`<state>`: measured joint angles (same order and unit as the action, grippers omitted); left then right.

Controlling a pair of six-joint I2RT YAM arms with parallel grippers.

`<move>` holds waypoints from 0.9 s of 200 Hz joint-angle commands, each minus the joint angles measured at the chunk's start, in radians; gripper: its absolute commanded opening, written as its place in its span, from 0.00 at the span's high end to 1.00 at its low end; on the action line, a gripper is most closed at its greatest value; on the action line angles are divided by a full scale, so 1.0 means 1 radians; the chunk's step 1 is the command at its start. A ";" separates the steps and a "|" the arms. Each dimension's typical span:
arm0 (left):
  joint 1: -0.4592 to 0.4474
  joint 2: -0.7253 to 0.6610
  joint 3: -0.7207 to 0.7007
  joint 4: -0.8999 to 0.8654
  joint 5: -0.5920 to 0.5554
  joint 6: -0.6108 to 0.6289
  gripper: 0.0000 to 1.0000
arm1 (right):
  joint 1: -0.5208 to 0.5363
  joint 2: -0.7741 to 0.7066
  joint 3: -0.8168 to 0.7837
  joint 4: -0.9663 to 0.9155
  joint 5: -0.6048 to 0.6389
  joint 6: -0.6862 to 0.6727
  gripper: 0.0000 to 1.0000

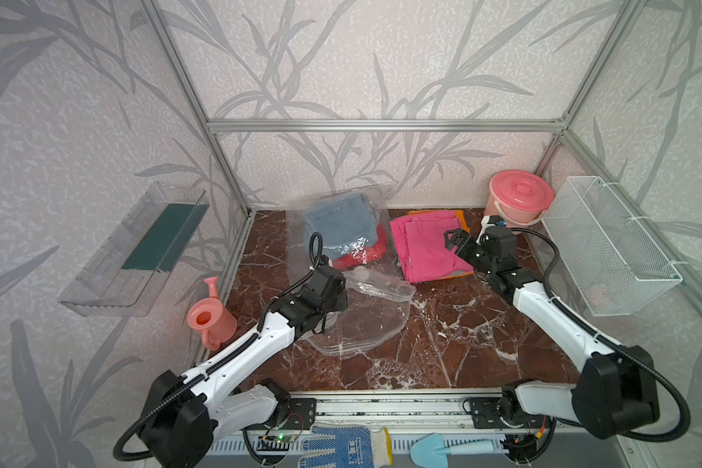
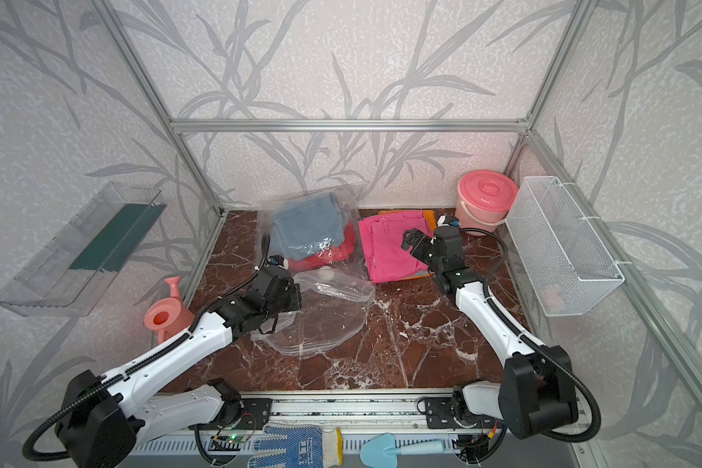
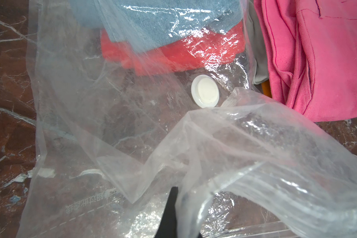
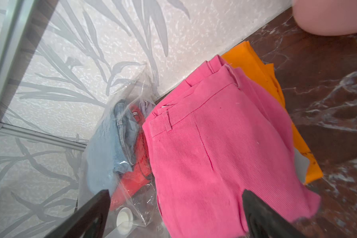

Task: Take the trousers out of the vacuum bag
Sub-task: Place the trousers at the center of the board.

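Now | left fingers (image 3: 169, 214) pinching vacuum bag (image 3: 256, 144) edge | right fingers (image 4: 262, 218) spread above pink trousers (image 4: 214, 144), beside bag

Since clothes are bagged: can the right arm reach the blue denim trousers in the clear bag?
Probably not: the blue denim trousers lie at the far end of the clear crinkly vacuum bag, under its film. The open right tool hangs over the hot pink trousers outside; it would need the mouth.

I have the left arm stretched forward and low, wrist tipped down, left gripper (image 3: 170, 210) pinched tight on a fold of the vacuum bag (image 3: 256, 144). The right arm reaches farther forward, wrist angled inward, right gripper (image 1: 454, 239) spread wide, gripping nothing.
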<state>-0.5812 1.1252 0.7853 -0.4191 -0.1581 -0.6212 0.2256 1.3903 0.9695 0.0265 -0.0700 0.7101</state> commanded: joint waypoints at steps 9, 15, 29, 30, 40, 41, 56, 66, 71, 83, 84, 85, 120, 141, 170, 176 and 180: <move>0.007 -0.018 0.048 -0.024 -0.008 -0.002 1.00 | -0.001 0.195 0.082 0.032 -0.047 -0.100 0.01; 0.006 -0.018 0.049 -0.029 -0.011 -0.002 1.00 | -0.007 0.237 0.088 0.047 -0.066 -0.099 0.01; 0.007 -0.023 0.049 -0.033 -0.019 -0.003 1.00 | -0.023 0.338 0.103 0.077 -0.110 -0.079 0.01; 0.007 -0.023 0.049 -0.033 -0.019 -0.003 1.00 | -0.026 0.355 0.106 0.081 -0.119 -0.064 0.01; 0.008 -0.027 0.048 -0.035 -0.021 -0.003 1.00 | -0.036 0.410 0.109 0.105 -0.143 -0.039 0.00; 0.008 -0.028 0.048 -0.035 -0.021 -0.004 1.00 | -0.036 0.416 0.109 0.108 -0.143 -0.036 0.00; 0.011 -0.030 0.047 -0.038 -0.024 -0.005 1.00 | -0.043 0.480 0.108 0.140 -0.134 -0.016 0.00; 0.010 -0.030 0.048 -0.043 -0.022 -0.003 1.00 | -0.046 0.509 0.106 0.156 -0.134 -0.007 0.00; 0.012 -0.030 0.049 -0.046 -0.023 -0.003 1.00 | -0.048 0.515 0.103 0.166 -0.135 -0.002 0.00; 0.012 -0.032 0.051 -0.052 -0.026 0.000 1.00 | -0.050 0.514 0.095 0.187 -0.133 0.007 0.00; 0.012 -0.032 0.051 -0.052 -0.026 0.000 1.00 | -0.050 0.512 0.095 0.188 -0.132 0.006 0.00; 0.012 -0.032 0.051 -0.052 -0.026 0.000 1.00 | -0.051 0.510 0.094 0.189 -0.131 0.008 0.00; 0.013 -0.031 0.055 -0.053 -0.026 0.005 1.00 | -0.051 0.391 0.100 0.164 -0.126 -0.009 0.00; 0.014 -0.031 0.051 -0.043 -0.024 0.002 1.00 | -0.042 0.275 0.084 0.147 -0.129 -0.013 0.00; 0.015 -0.028 0.052 -0.038 -0.020 0.003 1.00 | -0.002 0.120 -0.001 0.138 -0.129 -0.018 0.01; 0.016 -0.029 0.051 -0.036 -0.019 0.004 1.00 | 0.010 0.087 -0.034 0.144 -0.122 -0.014 0.01; 0.016 -0.030 0.050 -0.034 -0.019 0.004 1.00 | 0.017 0.066 -0.058 0.151 -0.120 -0.009 0.01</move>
<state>-0.5735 1.1164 0.8036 -0.4496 -0.1589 -0.6209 0.2008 1.5879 1.0008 0.1806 -0.1913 0.6914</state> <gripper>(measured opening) 0.046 0.993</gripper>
